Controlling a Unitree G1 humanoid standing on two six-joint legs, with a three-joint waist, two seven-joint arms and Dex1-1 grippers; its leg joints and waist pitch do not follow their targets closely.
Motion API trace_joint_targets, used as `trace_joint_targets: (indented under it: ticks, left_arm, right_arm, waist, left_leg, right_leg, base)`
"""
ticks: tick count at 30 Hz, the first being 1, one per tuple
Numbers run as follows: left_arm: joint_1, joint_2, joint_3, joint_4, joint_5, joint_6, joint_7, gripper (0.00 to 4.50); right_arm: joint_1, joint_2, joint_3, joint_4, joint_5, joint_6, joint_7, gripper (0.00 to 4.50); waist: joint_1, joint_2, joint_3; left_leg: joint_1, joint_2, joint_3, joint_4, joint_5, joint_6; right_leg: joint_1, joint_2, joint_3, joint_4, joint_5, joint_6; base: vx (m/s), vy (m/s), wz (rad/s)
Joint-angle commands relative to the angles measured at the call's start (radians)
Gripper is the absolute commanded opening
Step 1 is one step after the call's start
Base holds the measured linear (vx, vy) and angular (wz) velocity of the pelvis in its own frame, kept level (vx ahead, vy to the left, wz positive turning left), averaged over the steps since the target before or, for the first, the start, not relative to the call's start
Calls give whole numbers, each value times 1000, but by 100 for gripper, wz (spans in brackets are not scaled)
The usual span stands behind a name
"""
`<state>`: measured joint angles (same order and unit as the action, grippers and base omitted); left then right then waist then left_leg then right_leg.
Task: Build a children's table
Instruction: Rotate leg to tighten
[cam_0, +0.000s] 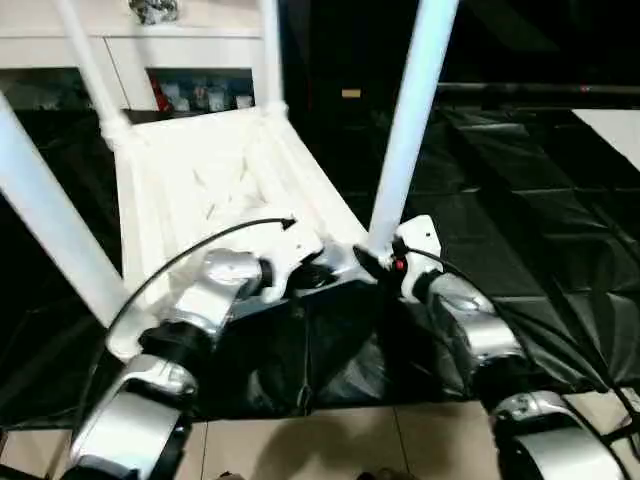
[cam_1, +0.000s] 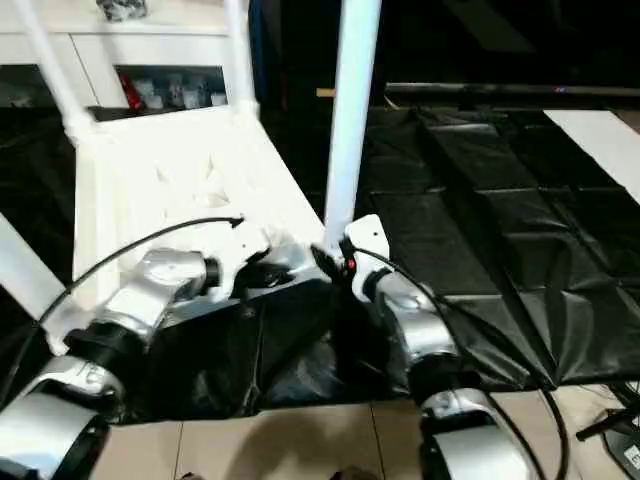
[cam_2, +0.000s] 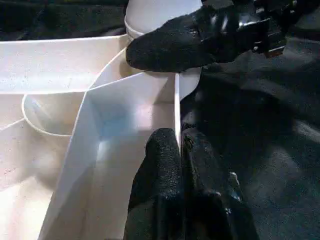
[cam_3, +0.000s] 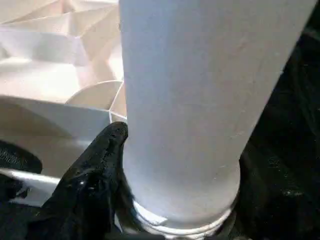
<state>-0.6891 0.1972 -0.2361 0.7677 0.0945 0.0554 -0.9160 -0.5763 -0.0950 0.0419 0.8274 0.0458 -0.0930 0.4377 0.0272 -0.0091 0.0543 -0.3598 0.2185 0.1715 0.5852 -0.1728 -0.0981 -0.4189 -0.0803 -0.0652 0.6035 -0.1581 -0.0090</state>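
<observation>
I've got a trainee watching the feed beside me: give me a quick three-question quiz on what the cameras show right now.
1. True or false: the tabletop lies with its ribbed underside up.
2. How many legs stand in its corner sockets?
3. What is the left hand pinching? A) a leg B) the tabletop's edge wall C) the black sheet

Key
1. True.
2. Four, including the near-right leg with the right hand at its base.
3. B. The right hand's fingers sit against the leg just above its socket.

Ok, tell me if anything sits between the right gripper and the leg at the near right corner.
Nothing visible does. The right gripper already sits against the base of the leg, where it meets the tabletop; a black finger lies right beside the tube.
</observation>
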Motion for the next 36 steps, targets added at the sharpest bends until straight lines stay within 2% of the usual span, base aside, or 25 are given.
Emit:
trace_joint_targets:
  ticks: [1,3,4,9,12,13,14,15,17,19,20,23,24,25,27,31,35,36]
  left_arm:
    - [-7,-66,-43,-1,-21,-44,-25,0]
    - [-5,-61,-43,-3,-20,-51,-30,0]
    - [-3,-57,-43,-5,-19,-56,-34,0]
    - [18,0,-38,-41,-41,-89,-141,0]
    - [27,54,-43,-49,-61,-119,-257,0]
    - [27,54,-43,-49,-61,-119,-257,0]
    - [30,72,-41,-57,-82,-117,-310,0]
    - [31,80,-38,-61,-92,-113,-336,0]
    - [30,101,-36,-67,-108,-103,-389,0]
    - [29,111,-37,-68,-114,-102,-420,0]
    - [29,122,-39,-70,-118,-97,-452,0]
    - [25,154,-51,-70,-122,-96,-527,0]
    - [25,154,-51,-70,-122,-96,-527,0]
    - [23,158,-53,-67,-125,-98,-540,0]
    - [21,167,-59,-64,-127,-99,-564,0]
    - [20,172,-58,-64,-126,-95,-586,0]
    - [20,174,-58,-63,-126,-95,-593,0]
    - [22,173,-55,-62,-125,-96,-584,0]
  right_arm:
    - [-22,41,28,-5,-6,-16,36,340]
    - [-22,38,20,-10,5,-17,61,346]
    - [-22,34,20,-12,5,-19,72,374]
    - [-10,-62,52,-11,13,-51,233,395]
    - [22,-128,81,-80,62,-12,489,395]
    - [22,-128,81,-80,62,-12,489,395]
    - [35,-152,95,-116,89,20,591,395]
    - [40,-164,103,-131,98,36,638,395]
    - [48,-193,130,-158,108,58,736,395]
    - [47,-204,142,-162,110,65,775,395]
    - [45,-215,155,-165,113,74,814,370]
    - [21,-231,194,-146,97,71,901,362]
    - [21,-231,194,-146,97,71,901,358]
    - [17,-233,199,-146,93,70,915,333]
    - [11,-234,213,-147,83,67,940,320]
    - [6,-230,223,-160,87,81,964,294]
    - [8,-229,227,-170,96,89,980,284]
    - [14,-226,224,-174,99,87,977,282]
  waist:
    - [1,-5,-69]
    - [4,-3,-71]
    - [7,-3,-71]
    - [10,-3,-72]
    - [11,-2,-72]
    - [14,-1,-72]
    - [16,1,-72]
    - [22,1,-73]
    - [26,2,-72]
    - [34,2,-70]
    - [34,2,-70]
    - [37,1,-70]
    - [39,2,-70]
    - [39,2,-70]
    - [41,-3,-70]
    - [42,-2,-71]
    - [42,-5,-72]
    - [43,-3,-71]
  left_leg:
    - [-4,-2,7,-66,-268,46]
    - [-3,0,8,-65,-250,54]
    - [-1,0,10,-65,-242,59]
    - [-5,3,11,-63,-225,77]
    - [-5,4,11,-62,-226,94]
    - [-5,4,12,-62,-227,99]
    - [-3,8,13,-63,-220,101]
    - [-4,10,14,-61,-211,101]
    - [-1,11,15,-61,-214,100]
    - [3,13,15,-63,-235,87]
    - [2,13,15,-63,-238,84]
    - [3,13,14,-65,-246,72]
    - [5,14,14,-65,-249,68]
    - [4,14,13,-66,-247,64]
    - [2,14,13,-66,-238,63]
    - [2,12,14,-64,-221,65]
    - [1,12,14,-64,-212,67]
    - [1,13,14,-64,-212,66]
  right_leg:
    - [53,-41,34,-86,-342,-170]
    - [56,-42,34,-81,-292,-192]
    - [56,-42,34,-80,-273,-202]
    - [61,-45,34,-77,-247,-220]
    - [65,-42,33,-74,-224,-232]
    - [66,-42,33,-75,-217,-234]
    - [64,-41,32,-72,-200,-243]
    - [67,-41,31,-67,-181,-250]
    - [64,-41,30,-66,-182,-257]
    - [61,-44,31,-69,-216,-255]
    - [60,-43,31,-69,-223,-254]
    - [59,-44,32,-70,-242,-249]
    - [57,-45,32,-71,-247,-249]
    - [58,-45,33,-70,-245,-248]
    - [60,-46,32,-68,-241,-246]
    - [60,-46,33,-67,-227,-246]
    - [61,-46,33,-65,-219,-246]
    - [61,-46,33,-66,-223,-245]
  base:
    - [0,0,0]
    - [0,0,0]
    - [0,0,0]
    - [0,0,0]
    - [0,0,0]
    - [0,0,0]
    - [0,0,0]
    - [0,0,0]
    - [0,0,0]
    - [0,0,0]
    - [0,0,0]
    - [0,0,0]
    - [0,0,0]
    - [0,0,0]
    - [0,0,0]
    - [0,0,0]
    - [0,0,0]
    - [0,0,0]
